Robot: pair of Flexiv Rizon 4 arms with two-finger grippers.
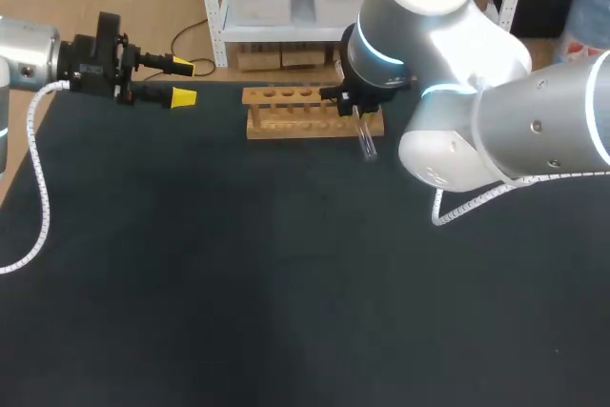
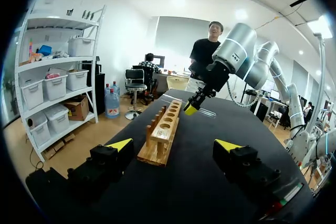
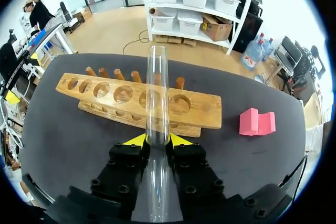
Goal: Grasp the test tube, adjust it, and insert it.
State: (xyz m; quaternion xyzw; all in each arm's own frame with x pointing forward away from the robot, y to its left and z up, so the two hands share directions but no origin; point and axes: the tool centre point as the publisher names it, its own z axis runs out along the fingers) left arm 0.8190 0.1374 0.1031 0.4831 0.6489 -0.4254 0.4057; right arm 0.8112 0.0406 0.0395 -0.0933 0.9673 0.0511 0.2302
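As right gripper (image 3: pixel 157 141) clamps, test tube (image 3: pixel 156 87) clear

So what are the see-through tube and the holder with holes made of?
The test tube rack looks like wood: tan, with grain lines and a matte face. The test tube is clear and glossy, either glass or clear plastic; the rack's holes show straight through it.

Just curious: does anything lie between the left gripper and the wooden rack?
Only bare table between left gripper and rack, per the head view.
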